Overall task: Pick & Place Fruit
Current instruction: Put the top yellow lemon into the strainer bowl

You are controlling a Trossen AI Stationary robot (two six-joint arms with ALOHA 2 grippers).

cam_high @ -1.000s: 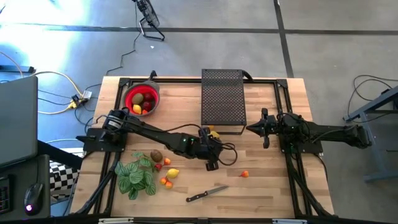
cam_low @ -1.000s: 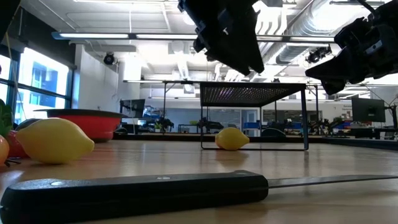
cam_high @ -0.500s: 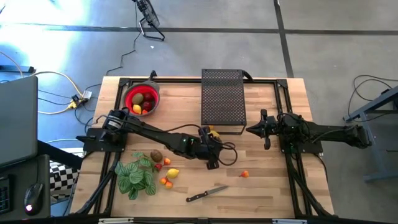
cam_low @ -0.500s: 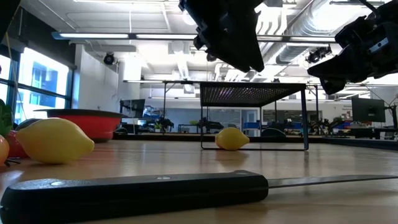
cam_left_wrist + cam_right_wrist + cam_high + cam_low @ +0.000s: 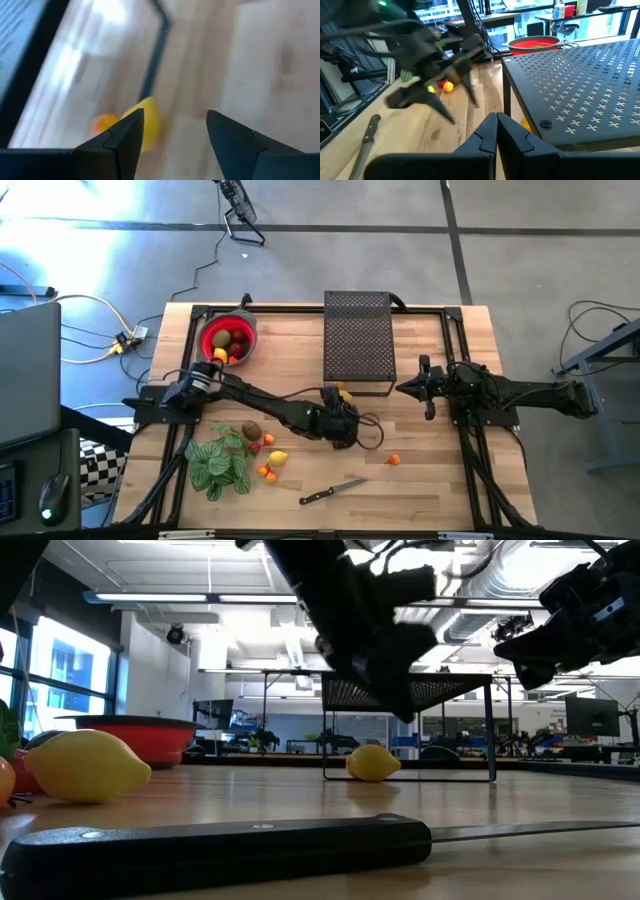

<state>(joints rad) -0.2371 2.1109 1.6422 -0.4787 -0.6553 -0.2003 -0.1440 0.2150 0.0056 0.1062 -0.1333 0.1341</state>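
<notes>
A yellow lemon [image 5: 343, 393] lies on the table at the near edge of the black mesh rack [image 5: 357, 340], with a tiny orange fruit [image 5: 105, 122] beside it. My left gripper [image 5: 346, 432] hovers open above the table just on the near side of this lemon, tipped downward, and nothing is between its fingers [image 5: 175, 130]. The lemon [image 5: 148, 125] shows past one finger. A red bowl [image 5: 228, 340] at the far left holds several fruit. My right gripper [image 5: 496, 125] waits shut at the right, above the table [image 5: 405, 388].
A kiwi [image 5: 250, 430], a second lemon [image 5: 278, 458] and small orange pieces [image 5: 266, 472] lie beside a green leafy plant [image 5: 220, 465] at the near left. A lone orange piece [image 5: 394, 460] and a black-handled knife [image 5: 333, 492] lie toward the near edge.
My left gripper has come down toward the table near the lemon by the rack, tipping further downward and rolling a little. Its fingers have stayed open. No fruit has moved.
</notes>
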